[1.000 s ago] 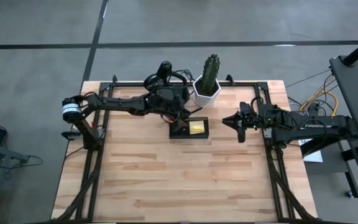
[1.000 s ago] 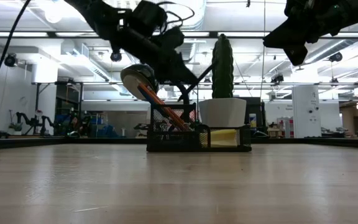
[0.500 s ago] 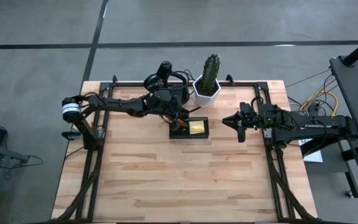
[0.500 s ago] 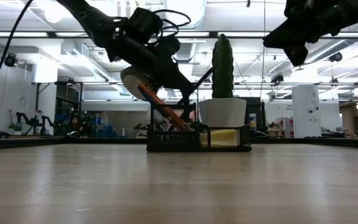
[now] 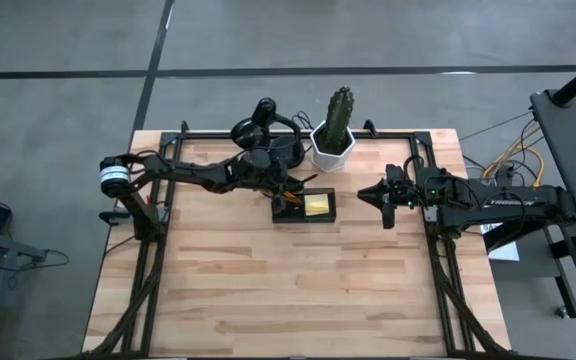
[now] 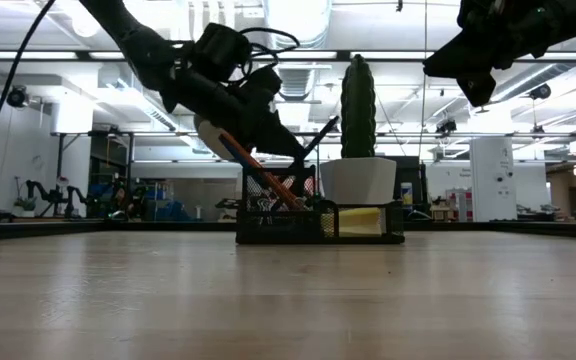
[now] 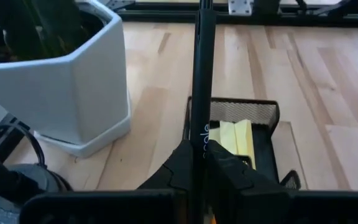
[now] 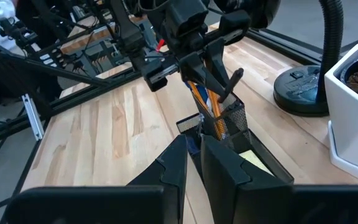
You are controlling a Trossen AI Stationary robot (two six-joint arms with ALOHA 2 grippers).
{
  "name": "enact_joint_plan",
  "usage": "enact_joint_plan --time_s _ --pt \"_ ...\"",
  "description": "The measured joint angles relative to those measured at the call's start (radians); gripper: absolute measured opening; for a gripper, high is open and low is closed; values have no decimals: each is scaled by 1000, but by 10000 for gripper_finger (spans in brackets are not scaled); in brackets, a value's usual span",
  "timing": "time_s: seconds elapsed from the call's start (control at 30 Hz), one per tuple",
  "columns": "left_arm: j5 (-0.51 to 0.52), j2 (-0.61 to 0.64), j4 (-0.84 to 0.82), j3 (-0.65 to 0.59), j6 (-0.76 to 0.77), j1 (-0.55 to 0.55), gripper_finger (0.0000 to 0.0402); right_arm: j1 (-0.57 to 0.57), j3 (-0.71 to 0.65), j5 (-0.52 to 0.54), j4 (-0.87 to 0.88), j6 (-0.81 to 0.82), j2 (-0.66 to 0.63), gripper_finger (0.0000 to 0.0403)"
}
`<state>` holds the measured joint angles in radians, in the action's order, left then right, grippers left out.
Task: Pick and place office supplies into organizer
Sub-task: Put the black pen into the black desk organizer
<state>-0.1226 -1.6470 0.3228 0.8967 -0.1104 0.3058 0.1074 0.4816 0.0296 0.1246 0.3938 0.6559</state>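
The organizer (image 5: 305, 207) is a black mesh tray near the table's far middle; its tall compartment (image 8: 219, 119) holds orange pencils (image 6: 258, 168) that lean on its rim. A yellow sticky-note pad (image 7: 234, 135) lies in the low compartment. My left gripper (image 5: 274, 181) hovers just left of and above the organizer, shut on a thin dark pen (image 6: 320, 135). My right gripper (image 5: 386, 196) waits in the air over the table's right part, shut and holding nothing. The scissors do not show. My left gripper pinches the dark pen's shaft (image 7: 202, 132) between its two fingers (image 7: 182, 163). It comes slanting down from the table's left side. The pen is tilted, its free end (image 6: 335, 121) pointing up and to the right over the organizer. The fingers and the mesh hide its lower end.
A white hexagonal pot with a cactus (image 5: 334, 140) stands right behind the organizer. A black desk lamp (image 5: 260, 125) stands to its left at the far edge. Bare wooden tabletop (image 5: 288, 290) spreads across the near half. Black frame rails run along the table's sides.
My left gripper has drawn back toward the table's left edge and sunk a little, still shut on the pen. The pen has tipped further over, its free end still above the organizer. The right arm has kept still.
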Motion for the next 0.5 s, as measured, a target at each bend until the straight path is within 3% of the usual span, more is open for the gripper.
enact_joint_plan --time_s 0.23,0.5 --pt "0 0 18 2 3 0 16 0 0 0 0 0 0 38" --pt "0 0 20 -2 2 0 55 0 0 0 0 0 0 38"
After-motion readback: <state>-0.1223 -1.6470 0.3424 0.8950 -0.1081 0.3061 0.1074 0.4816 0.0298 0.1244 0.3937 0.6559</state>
